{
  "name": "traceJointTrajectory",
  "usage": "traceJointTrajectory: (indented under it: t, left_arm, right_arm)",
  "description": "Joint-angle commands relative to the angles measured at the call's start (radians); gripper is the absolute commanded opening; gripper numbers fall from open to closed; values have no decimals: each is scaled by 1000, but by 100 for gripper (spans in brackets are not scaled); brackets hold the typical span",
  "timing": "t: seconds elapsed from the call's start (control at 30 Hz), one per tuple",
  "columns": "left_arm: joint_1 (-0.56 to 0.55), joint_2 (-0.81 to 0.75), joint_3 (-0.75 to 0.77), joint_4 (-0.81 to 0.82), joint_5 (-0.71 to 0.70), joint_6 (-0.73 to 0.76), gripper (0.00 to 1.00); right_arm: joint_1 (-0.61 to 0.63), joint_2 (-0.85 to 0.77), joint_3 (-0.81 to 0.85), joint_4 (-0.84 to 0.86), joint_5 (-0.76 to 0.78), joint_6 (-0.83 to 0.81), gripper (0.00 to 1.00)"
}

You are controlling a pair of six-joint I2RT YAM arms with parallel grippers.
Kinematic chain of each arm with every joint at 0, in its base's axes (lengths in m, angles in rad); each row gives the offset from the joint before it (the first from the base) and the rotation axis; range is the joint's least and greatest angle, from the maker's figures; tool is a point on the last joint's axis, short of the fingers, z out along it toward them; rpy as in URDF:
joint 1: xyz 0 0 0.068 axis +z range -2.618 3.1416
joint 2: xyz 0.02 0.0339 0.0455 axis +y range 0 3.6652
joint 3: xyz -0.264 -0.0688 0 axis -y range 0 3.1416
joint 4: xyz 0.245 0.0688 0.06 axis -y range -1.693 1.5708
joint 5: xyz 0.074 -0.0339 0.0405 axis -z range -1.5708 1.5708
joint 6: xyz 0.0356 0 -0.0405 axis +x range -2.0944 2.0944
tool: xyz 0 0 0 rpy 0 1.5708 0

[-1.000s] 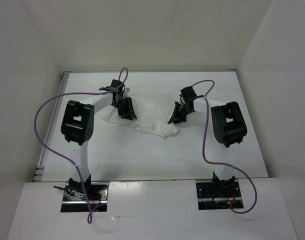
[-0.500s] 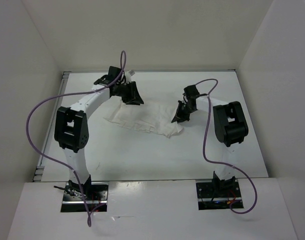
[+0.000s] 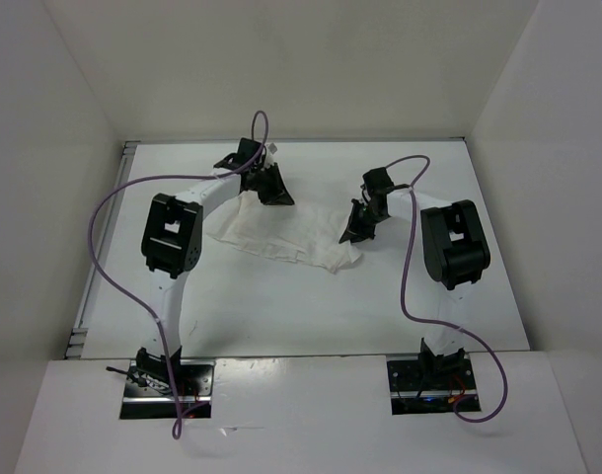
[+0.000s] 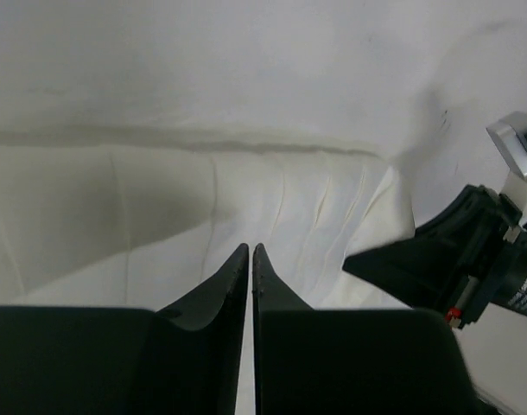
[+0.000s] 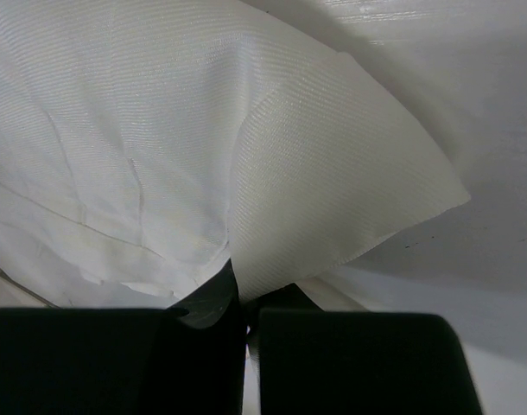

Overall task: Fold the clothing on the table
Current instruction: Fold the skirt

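The clothing (image 3: 291, 235) is a thin white pleated cloth lying spread across the middle of the table (image 3: 281, 306). My left gripper (image 3: 271, 188) is over the middle of the cloth's far edge. In the left wrist view its fingertips (image 4: 250, 248) stand almost together over the pleated cloth (image 4: 289, 199), with only a hairline slit and no cloth seen pinched between them. My right gripper (image 3: 356, 227) is at the cloth's right end, shut on a fold of the clothing (image 5: 333, 173), which rises out of its jaws (image 5: 243, 294). The right gripper (image 4: 445, 255) also shows in the left wrist view.
White walls close in the table on the left, the back and the right. A metal rail (image 3: 104, 247) runs along the table's left edge. Purple cables (image 3: 410, 257) loop off both arms above the table.
The left arm swung right along the cloth's far edge and its jaws closed from open to almost together. The cloth's left part now lies flatter and wider. The right gripper barely moved.
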Motion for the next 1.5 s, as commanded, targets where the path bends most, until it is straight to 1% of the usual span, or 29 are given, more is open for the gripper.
traceJointTrajectory:
  t: [0.0, 0.13, 0.3, 0.63, 0.73, 1.07, 1.2, 1.33, 1.47]
  left_arm:
    - [-19, 38, 68, 62, -49, -25, 9]
    - [-39, 70, 83, 88, -73, -48, 0]
    - [-67, 90, 128, 88, -145, -57, 0]
    - [-85, 152, 183, 9, -269, -39, 0]
    - [-95, 152, 192, -14, -299, -30, 0]
    - [-113, 152, 132, -23, -329, -21, 0]
    - [-145, 141, 94, -14, -329, -21, 0]
    - [-185, 141, 105, -14, -304, -42, 0]
    - [-219, 178, 160, -23, -292, -42, 0]
  right_arm:
    - [9, -34, 26, -43, 30, -25, 0]
    - [9, -34, 26, -43, 30, -25, 0]
    - [18, -34, 44, -43, 30, -25, 0]
    - [18, -25, 73, -63, 30, -25, 0]
    - [18, -25, 93, -74, 51, -25, 0]
    - [18, -34, 181, -112, 50, -34, 0]
    - [18, -95, 243, -123, 25, -34, 0]
    - [27, -123, 311, -145, -10, -25, 0]
    - [27, -142, 340, -154, -44, -14, 0]
